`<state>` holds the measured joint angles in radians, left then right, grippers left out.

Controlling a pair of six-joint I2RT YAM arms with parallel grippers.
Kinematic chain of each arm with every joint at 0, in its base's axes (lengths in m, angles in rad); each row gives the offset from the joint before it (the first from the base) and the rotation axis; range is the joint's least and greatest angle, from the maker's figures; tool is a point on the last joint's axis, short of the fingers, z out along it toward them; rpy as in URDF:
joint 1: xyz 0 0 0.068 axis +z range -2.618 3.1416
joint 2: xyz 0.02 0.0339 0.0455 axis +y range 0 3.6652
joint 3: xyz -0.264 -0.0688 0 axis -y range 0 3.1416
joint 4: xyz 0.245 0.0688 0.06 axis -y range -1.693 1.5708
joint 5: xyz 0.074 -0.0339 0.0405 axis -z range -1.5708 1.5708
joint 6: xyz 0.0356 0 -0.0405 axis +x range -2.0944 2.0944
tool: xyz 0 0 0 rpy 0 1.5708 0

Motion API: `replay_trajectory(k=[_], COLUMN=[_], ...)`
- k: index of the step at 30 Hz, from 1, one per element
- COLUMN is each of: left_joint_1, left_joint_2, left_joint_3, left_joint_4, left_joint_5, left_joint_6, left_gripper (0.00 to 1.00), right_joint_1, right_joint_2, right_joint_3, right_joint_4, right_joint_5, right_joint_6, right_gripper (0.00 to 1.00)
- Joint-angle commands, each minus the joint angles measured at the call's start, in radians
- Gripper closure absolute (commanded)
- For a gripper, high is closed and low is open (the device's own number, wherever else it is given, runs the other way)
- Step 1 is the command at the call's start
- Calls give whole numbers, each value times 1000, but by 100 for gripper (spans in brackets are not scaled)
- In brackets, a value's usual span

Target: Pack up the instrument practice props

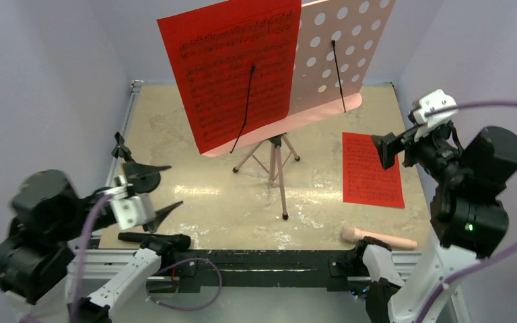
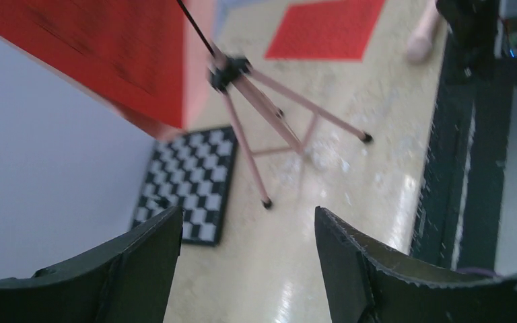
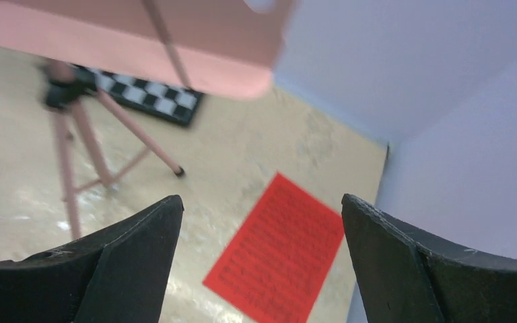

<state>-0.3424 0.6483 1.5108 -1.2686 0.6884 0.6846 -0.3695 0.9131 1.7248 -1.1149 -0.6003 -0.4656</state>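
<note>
Beige tabletop (image 1: 229, 202) at frame right carries the loose red sheet (image 1: 372, 169), long axis top-to-bottom, just by your right gripper (image 3: 261, 202), well apart from your left gripper (image 2: 248, 214), both gaping empty.

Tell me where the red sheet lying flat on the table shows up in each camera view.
Top external: red sheet right of centre, right of the stand.
Left wrist: sheet at the top edge, right of centre.
Right wrist: sheet low, just right of centre.
Shared landmark: the pink tripod legs, in all three views.
</note>
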Motion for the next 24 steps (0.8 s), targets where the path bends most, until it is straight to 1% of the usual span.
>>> replay_trajectory(k=[1,2,3,5,7,8,9,12,15,18,19,20,24], left_joint_1=[7,11,17,32,65,84,102,171,253,330,341,377,394], left_joint_2=[139,160,180,257,360,395,408,391,474,551,575,599,641], left_joint_3=[417,491,572,776,1000,1069,1081,983,1035,1054,1052,1050,983], left_joint_4=[-58,-64,-78,-119,-144,-128,-75,162,343,556,624,684,859], left_joint_5=[9,-12,-43,-106,-149,-157,-160,-173,-94,-13,10,29,119], left_joint_6=[-186,-201,-207,-217,-235,-248,-262,-367,-508,-707,-761,-805,-898], left_gripper=[25,25,22,18,16,16,16,13,10,9,9,10,17], right_joint_1=[26,57,92,164,254,308,367,520,617,718,745,767,860], right_joint_2=[-49,-53,-53,-60,-63,-51,-33,60,147,210,218,225,210], right_joint_3=[207,205,196,143,75,64,74,144,208,286,288,283,205], right_joint_4=[-108,-76,-35,110,305,372,406,441,501,453,451,453,494], right_joint_5=[-436,-489,-538,-600,-619,-607,-591,-529,-488,-422,-399,-380,-283], right_joint_6=[95,140,211,316,481,515,522,540,605,541,532,530,524], right_gripper=[10,10,10,9,7,6,5,2,1,1,2,2,4])
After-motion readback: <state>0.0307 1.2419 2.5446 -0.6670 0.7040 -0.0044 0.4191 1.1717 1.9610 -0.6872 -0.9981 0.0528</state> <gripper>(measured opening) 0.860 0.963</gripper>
